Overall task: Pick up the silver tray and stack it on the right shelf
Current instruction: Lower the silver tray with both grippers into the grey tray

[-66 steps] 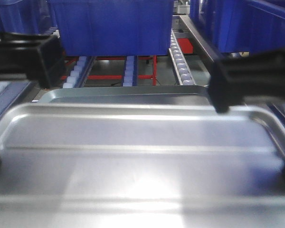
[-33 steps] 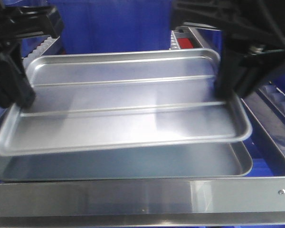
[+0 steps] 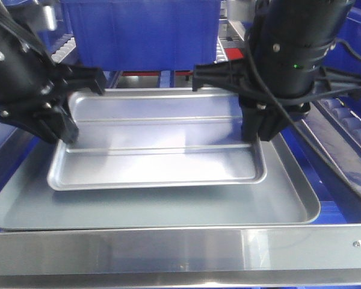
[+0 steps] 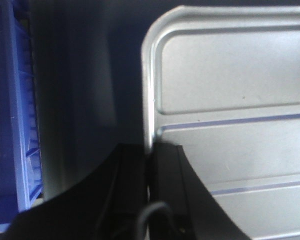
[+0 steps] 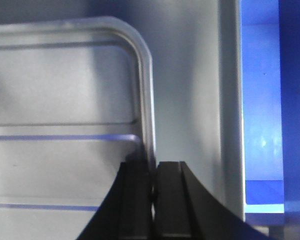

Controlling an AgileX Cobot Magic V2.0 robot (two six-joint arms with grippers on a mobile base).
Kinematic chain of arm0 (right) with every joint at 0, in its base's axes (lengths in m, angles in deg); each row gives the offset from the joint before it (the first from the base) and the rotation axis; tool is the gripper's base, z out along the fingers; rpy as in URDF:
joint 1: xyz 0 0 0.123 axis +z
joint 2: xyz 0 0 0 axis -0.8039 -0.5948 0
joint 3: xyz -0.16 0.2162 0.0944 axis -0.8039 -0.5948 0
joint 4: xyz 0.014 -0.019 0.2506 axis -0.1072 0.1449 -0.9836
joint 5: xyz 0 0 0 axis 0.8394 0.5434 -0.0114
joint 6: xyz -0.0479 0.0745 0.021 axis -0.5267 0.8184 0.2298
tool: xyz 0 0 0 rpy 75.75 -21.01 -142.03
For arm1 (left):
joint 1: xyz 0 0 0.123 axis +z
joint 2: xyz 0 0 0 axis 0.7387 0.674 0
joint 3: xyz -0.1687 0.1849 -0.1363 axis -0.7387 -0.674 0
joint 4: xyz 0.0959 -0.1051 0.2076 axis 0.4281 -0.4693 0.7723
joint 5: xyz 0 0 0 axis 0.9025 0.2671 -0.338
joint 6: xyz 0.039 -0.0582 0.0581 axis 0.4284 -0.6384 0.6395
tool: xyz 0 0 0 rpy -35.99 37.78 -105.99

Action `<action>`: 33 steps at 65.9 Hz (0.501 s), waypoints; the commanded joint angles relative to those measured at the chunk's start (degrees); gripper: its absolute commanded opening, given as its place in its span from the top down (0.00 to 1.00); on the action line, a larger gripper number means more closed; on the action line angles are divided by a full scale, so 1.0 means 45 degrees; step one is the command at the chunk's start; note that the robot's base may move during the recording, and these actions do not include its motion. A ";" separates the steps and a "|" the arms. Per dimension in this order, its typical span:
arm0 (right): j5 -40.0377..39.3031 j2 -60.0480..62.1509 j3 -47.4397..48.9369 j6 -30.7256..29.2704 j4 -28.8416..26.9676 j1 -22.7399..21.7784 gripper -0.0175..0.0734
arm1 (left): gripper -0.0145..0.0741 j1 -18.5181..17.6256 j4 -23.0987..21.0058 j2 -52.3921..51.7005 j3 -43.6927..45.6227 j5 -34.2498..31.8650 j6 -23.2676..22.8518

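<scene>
Facing the rack from the front, two trays show: one silver tray (image 3: 159, 144) held above one larger grey tray (image 3: 289, 198), behind the shelf's front bar (image 3: 180, 250). Both arms reach steeply down at its short ends. The left wrist view shows the left pincer (image 4: 149, 165) clamped on the tray's left rim. The right wrist view shows the right pincer (image 5: 153, 180) clamped on its right rim.

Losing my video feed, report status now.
Left gripper and right gripper both shut on silver tray rims. Tray is held above larger grey tray. Nothing in the way.
</scene>
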 commanded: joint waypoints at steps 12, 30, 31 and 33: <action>-0.1083 0.0504 0.0539 -0.0047 0.0426 -0.0067 0.73 | 0.94 -0.0042 -0.1362 -0.0040 0.0332 -0.0806 0.0292; -0.1286 0.0504 0.0539 -0.0047 0.0426 -0.0067 0.73 | 0.94 -0.0042 -0.0838 -0.0040 0.0359 -0.0216 0.0292; -0.1296 0.0504 0.0539 -0.0047 0.0426 -0.0067 0.73 | 0.94 -0.0042 -0.0772 -0.0040 0.0359 -0.0192 0.0292; -0.1347 0.0504 0.0539 -0.0047 0.0426 -0.0067 0.73 | 0.94 -0.0042 -0.0674 -0.0040 0.0359 -0.0112 0.0292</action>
